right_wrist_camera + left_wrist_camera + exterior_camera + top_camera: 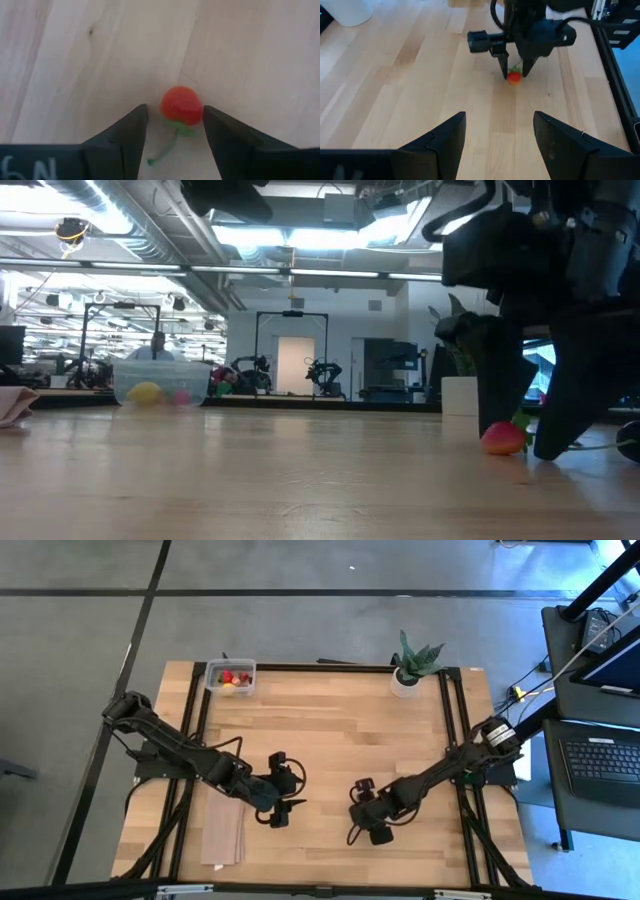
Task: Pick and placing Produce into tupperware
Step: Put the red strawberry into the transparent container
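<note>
We have the right end effector (173, 131) down on the table (330, 720), released, fingers straddling a strawberry (182, 105). Next we clench, lift, and carry it to the far-left tupperware (231, 676). Left end effector (285, 790) waits, released.

counter (330, 730): light wood | far-left: tupperware (230, 677) | far-right: potted plant (408, 668) | near-left: tan cloth (223, 835) | near-centre: red strawberry (182, 105)

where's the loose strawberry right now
The strawberry lies on the table's near right part in the high view, between the open fingers of the right end effector.
</note>
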